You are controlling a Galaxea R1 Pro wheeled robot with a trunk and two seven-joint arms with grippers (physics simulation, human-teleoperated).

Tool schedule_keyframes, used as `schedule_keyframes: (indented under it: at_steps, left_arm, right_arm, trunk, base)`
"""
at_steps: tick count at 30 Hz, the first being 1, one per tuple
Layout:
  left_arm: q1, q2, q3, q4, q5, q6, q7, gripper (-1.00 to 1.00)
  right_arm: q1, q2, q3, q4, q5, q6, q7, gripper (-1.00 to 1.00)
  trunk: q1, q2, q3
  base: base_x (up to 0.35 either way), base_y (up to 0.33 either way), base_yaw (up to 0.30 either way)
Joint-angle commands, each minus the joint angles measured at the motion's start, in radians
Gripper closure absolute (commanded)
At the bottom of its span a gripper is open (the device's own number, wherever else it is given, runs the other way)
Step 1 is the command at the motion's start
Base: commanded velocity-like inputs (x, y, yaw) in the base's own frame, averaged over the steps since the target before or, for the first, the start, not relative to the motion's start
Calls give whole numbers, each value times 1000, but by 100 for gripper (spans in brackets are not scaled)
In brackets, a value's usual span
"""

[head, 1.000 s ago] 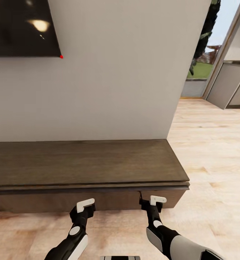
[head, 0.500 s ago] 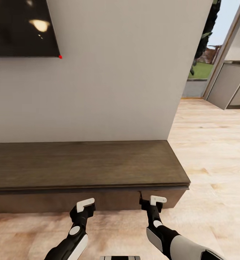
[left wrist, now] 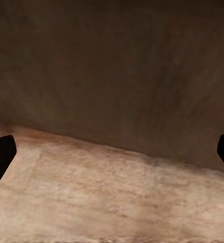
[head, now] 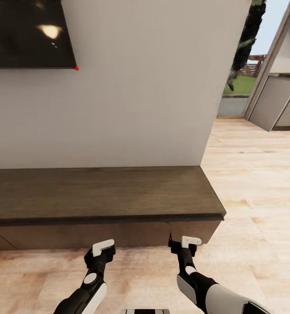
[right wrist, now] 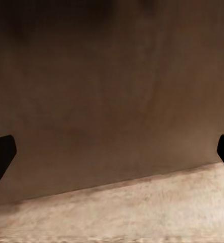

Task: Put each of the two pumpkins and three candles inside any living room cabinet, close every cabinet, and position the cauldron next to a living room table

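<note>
The cabinet (head: 97, 192), a long low dark brown wall unit, stands against the white wall right in front of me. Its drawer fronts (head: 83, 235) look shut and flush under the top. My left gripper (head: 102, 247) and right gripper (head: 184, 244) hover low over the floor, just short of those fronts. In the left wrist view the left gripper (left wrist: 112, 152) is open, facing the brown front (left wrist: 112, 66) with nothing between its fingertips. The right gripper (right wrist: 112, 152) is also open and empty before the front (right wrist: 112, 86). The pumpkins, candles, cauldron and table are out of view.
A black TV screen (head: 27, 32) hangs on the wall at upper left. The cabinet ends at the wall's corner (head: 214, 131); light wooden floor (head: 258, 196) stretches to the right towards grey kitchen units (head: 278, 104) and a window.
The drawer edge that jutted out under the cabinet top now sits flush. The whole view has shifted slightly; both grippers keep their places in the picture.
</note>
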Motion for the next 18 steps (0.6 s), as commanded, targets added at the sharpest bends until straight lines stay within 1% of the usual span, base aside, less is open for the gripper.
schedule_keyframes:
  at_steps: [1,9,14,15,16,18]
  left_arm:
    - [-1,1,-5,0,10,-7,6,-100]
    - [-1,1,-5,-3,10,-4,2,-100]
    - [-1,2,-5,-10,10,16,1,-100]
    - [-1,2,-5,-15,10,30,5,-100]
    - [-1,2,-5,-27,10,60,13,-100]
    - [1,2,-6,-65,11,171,38,-100]
  right_arm:
    - [-1,0,9,0,-5,-2,-6,-100]
    - [-1,0,8,0,-10,5,-7,-100]
    - [-1,-1,7,-3,-17,12,-8,-100]
    - [-1,-2,6,-6,-17,16,-7,-100]
    - [-1,-3,6,-10,-17,24,-7,-100]
    - [-1,-5,4,-17,-16,62,-4,-100]
  trunk:
    - [-1,0,-1]
    - [-1,0,-1]
    - [-1,0,-1]
    - [-1,0,-1]
    - [-1,0,-1]
    - [-1,0,-1]
  base:
    - [-321,0,0]
    - [-326,0,0]
    - [-327,0,0]
    - [-327,0,0]
    - [-327,0,0]
    - [-285,0,0]
